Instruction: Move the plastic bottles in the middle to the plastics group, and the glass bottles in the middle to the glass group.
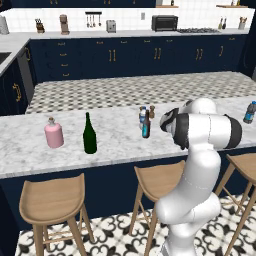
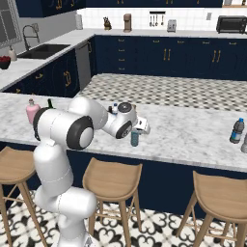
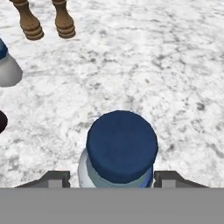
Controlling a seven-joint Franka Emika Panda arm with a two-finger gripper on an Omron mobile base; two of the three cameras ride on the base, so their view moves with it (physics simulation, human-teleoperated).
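Claw over a blue-capped bottle
The claw straddles the blue-capped bottle near the tabletop's front edge; whether it pinches, I cannot tell.

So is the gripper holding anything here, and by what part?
Cannot be told: the gripper straddles the pale teal plastic bottle just below its dark blue cap, but contact isn't visible.

The worktop is white marble with grey veining, smooth with a low sheen. Near its left end, the squat pink bottle looks glossy, and the tall green wine bottle beside it is dark, shiny glass. The bottle's blue cap is smooth, matt plastic. Two small shakers are turned brown wood. The stools have pale wooden seats with a satin finish.
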